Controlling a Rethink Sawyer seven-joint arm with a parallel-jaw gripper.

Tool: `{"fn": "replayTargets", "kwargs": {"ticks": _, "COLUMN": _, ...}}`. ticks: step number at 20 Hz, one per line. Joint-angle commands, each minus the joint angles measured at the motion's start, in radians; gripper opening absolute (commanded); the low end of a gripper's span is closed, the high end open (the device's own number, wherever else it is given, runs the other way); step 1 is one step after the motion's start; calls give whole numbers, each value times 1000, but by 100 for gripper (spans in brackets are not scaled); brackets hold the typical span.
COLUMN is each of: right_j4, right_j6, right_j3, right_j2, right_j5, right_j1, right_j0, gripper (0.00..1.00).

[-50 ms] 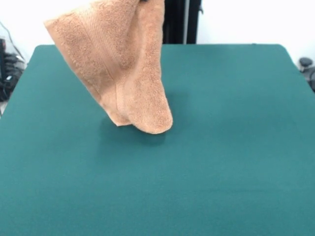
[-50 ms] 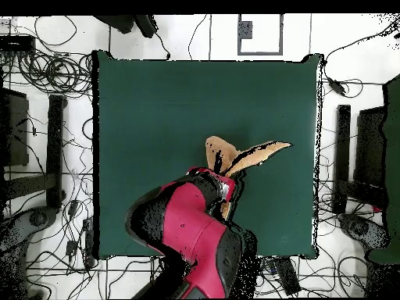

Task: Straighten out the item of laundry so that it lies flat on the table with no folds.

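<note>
The table is filling most of the front view, its dark green cloth running from the top third down to the bottom edge; in the overhead view it is showing whole, as a green rectangle in the middle of the frame with white floor and tangled cables lying all around it.

The arm is appearing only in the overhead view, a red and black bulk reaching up from the bottom centre and covering the table's lower middle. In the front view only a dark sliver is showing at the top edge above the towel.

The towel is hanging in the upper left-centre of the front view, lifted and draped in long folds, its woven stripe band running diagonally down the cloth. Its rounded lowest fold is hanging just at the table near the frame's centre, with a shadow under it; whether it is touching the cloth cannot be told. From overhead the towel is showing only as tan flaps sticking out above and to the right of the arm's end, near the table's centre.

The gripper is sitting at the arm's tip, mostly buried under the arm and towel; it is pinching the towel.
</note>
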Motion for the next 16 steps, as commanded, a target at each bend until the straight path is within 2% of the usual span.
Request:
{"fn": "replayTargets", "kwargs": {"ticks": 1, "right_j4": 57, "right_j6": 263, "right_j3": -21, "right_j2": 87, "right_j5": 61, "right_j1": 23, "right_j0": -1, "gripper": 0}}
{"fn": "replayTargets", "kwargs": {"ticks": 6, "right_j4": 85, "right_j6": 301, "right_j3": 22, "right_j2": 152, "right_j5": -39, "right_j1": 45, "right_j0": -22, "gripper": 0}}
{"fn": "replayTargets", "kwargs": {"ticks": 16, "right_j4": 124, "right_j6": 303, "right_j3": 54, "right_j2": 187, "right_j5": -96, "right_j1": 60, "right_j0": -28, "gripper": 0}}
